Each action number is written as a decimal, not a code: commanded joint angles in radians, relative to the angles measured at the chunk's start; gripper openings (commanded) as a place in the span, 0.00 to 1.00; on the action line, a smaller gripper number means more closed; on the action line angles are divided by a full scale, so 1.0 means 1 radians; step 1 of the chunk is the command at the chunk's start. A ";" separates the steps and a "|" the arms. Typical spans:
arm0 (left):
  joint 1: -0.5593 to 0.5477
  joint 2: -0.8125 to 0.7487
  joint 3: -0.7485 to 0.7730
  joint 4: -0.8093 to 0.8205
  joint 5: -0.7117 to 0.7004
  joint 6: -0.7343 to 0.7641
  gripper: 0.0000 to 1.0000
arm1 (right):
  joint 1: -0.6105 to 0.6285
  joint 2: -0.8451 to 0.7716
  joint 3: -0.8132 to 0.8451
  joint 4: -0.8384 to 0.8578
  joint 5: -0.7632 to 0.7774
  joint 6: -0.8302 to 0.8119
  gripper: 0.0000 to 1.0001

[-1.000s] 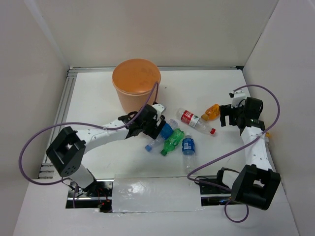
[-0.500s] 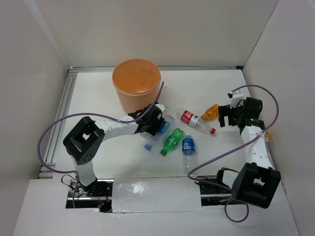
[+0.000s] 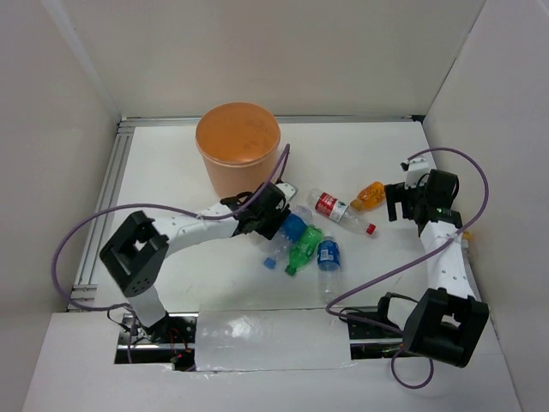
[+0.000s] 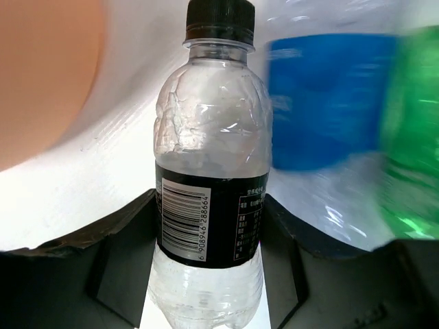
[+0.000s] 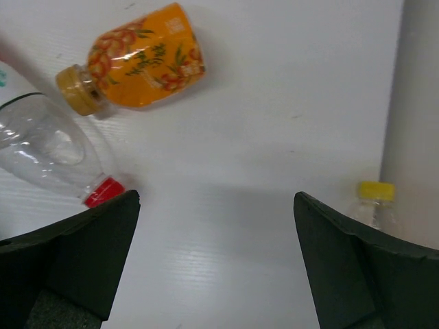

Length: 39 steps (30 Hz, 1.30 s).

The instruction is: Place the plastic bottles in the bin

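Left jaws: clamped on the black-label bottle (image 4: 209, 157), one finger against each side of its label, the black cap pointing away from the wrist.
Where that is: mid-table, at the left end of the bottle cluster and just on the near side of the bin (image 3: 238, 146), which stands toward the far-left corner.
Close neighbours: a blue-label bottle (image 4: 329, 103) lies right beside the held one, with the green bottle (image 3: 302, 246) past it. A second blue-label bottle (image 3: 328, 253) lies on the green one's right.
Right jaws: wide apart and holding nothing, hanging over bare table near the right edge.
Within the right arm's reach: the orange bottle (image 5: 140, 58) and the red-capped bottle (image 5: 62, 157) lie ahead to its left. A yellow-capped bottle (image 5: 374, 199) lies by the right wall.
Risk, slip: the grip sits on a smooth label over thin, crinkled plastic, so the bottle could squirt out or swing on the lift.
Risk, knock: raising it could drag the blue-label neighbour, setting round bottles rolling.
Risk, bin: the rim is tall and close, so a low carry could strike the wall or drop short.
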 commanded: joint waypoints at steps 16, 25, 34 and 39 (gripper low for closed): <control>0.296 -0.096 0.543 0.038 -0.047 -0.109 0.02 | -0.052 0.034 0.050 0.108 0.376 0.079 0.59; 0.354 -0.035 0.507 0.019 -0.036 -0.128 0.99 | -0.127 0.147 0.086 0.122 0.499 0.063 0.82; 0.132 -0.140 0.535 -0.015 -0.124 0.069 1.00 | -0.259 0.319 0.065 0.229 0.549 -0.055 0.90; 0.000 -0.264 0.306 -0.015 -0.035 0.026 1.00 | -0.313 0.414 0.056 0.277 0.531 -0.110 0.92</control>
